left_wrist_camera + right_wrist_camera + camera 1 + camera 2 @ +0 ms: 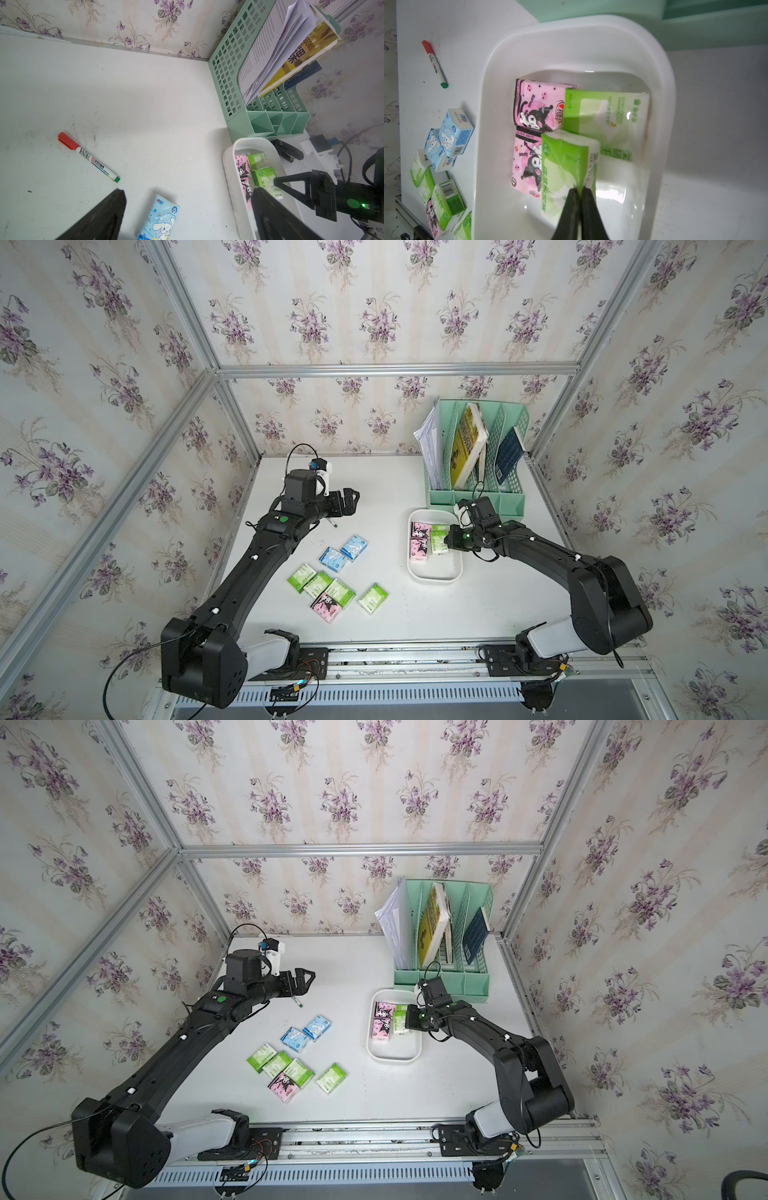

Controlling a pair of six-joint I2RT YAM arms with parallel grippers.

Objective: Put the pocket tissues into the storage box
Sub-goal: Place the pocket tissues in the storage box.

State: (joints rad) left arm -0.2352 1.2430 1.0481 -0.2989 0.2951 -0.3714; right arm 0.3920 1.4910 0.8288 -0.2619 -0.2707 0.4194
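The white storage box [434, 578] [591, 27] holds two pink pocket tissues [537, 104] [525, 162] and a flat green one [608, 112]. Over them, my right gripper [579, 190] [409, 1023] is shut on the wrapper edge of a green-and-white packet [564, 162] [438, 545], which hangs tilted inside the box. Several loose packets lie mid-table: two light blue [354, 547] [333, 559], a green cluster [318, 584] with a pink one [326, 606], and a separate green one [373, 598]. My left gripper [351, 499] [191, 199] hovers open and holds nothing, beyond the blue packets.
A mint-green lattice file organiser [478, 497] with books and papers stands right behind the box. A red-capped marker pen [87, 155] lies under the left gripper. A black stapler [287, 150] sits to the right of the box. Papered walls close in the back and sides.
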